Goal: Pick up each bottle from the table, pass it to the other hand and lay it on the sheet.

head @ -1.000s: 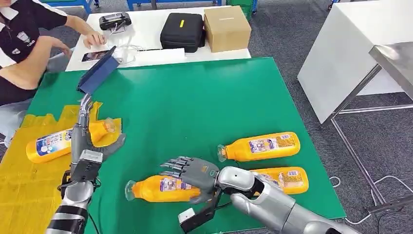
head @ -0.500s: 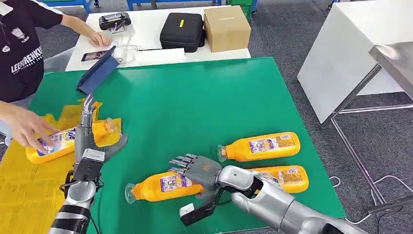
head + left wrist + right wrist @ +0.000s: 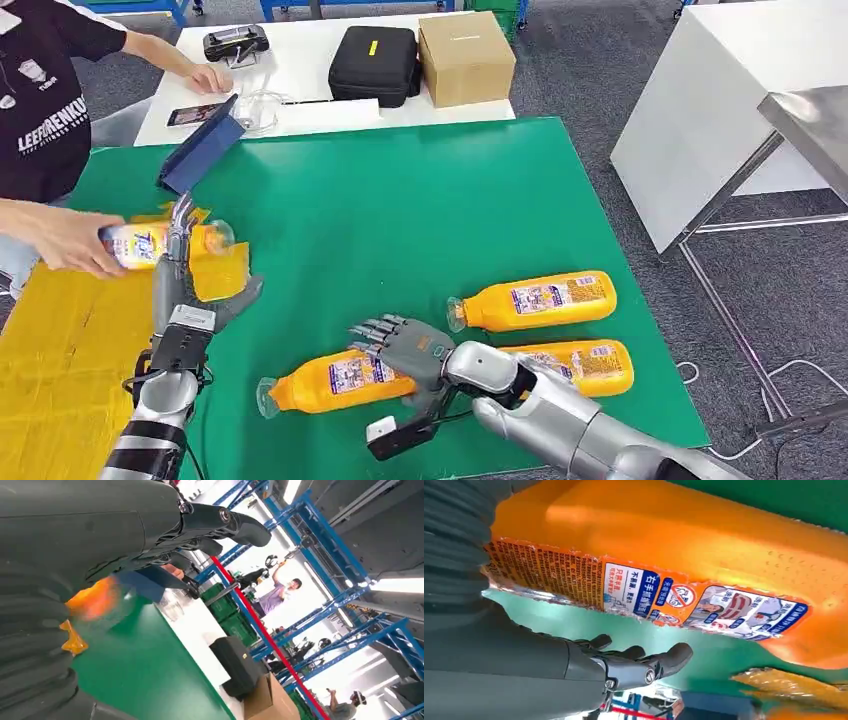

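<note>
Three orange bottles lie on the green table [image 3: 420,200]. My right hand [image 3: 405,348] rests over the base end of the nearest bottle [image 3: 330,380], fingers spread; in the right wrist view its fingers [image 3: 644,662] stretch straight beside the bottle's label [image 3: 684,597] with table showing between. Two more bottles lie at the right, one [image 3: 535,300] behind the other [image 3: 585,362]. My left hand [image 3: 180,285] stands upright and empty at the edge of the yellow sheet [image 3: 60,370]. Behind it, a person's hand [image 3: 70,240] holds a fourth bottle [image 3: 150,243] above the sheet, an orange blur [image 3: 92,597] in the left wrist view.
A blue tablet-like thing [image 3: 200,145] stands at the table's far left. Beyond, a white table [image 3: 300,105] carries a black case [image 3: 375,65] and a cardboard box [image 3: 465,58]. A person sits at the left. A white panel and metal frame [image 3: 720,290] stand to the right.
The person's hand reached in, took the bottle lying on the sheet and lifted it up and back. The near bottle's base end has swung a little under my right hand.
</note>
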